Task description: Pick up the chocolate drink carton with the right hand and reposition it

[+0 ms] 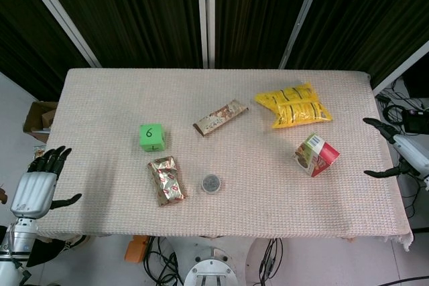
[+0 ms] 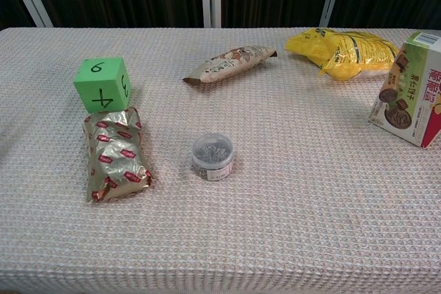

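Note:
The chocolate drink carton (image 1: 315,154), red-topped with green sides, stands upright on the table's right side; the chest view shows the carton (image 2: 411,90) at its right edge. My right hand (image 1: 402,154) hangs off the table's right edge, well right of the carton, fingers spread and holding nothing. My left hand (image 1: 39,184) sits above the table's left edge near the front corner, fingers apart and empty. Neither hand shows in the chest view.
On the woven tablecloth (image 1: 255,185) lie a yellow snack bag (image 1: 293,106), a snack bar (image 1: 220,118), a green cube (image 1: 152,136), a gold foil packet (image 1: 165,180) and a small round tin (image 1: 212,183). Cables and a cardboard box sit on the floor beside the table.

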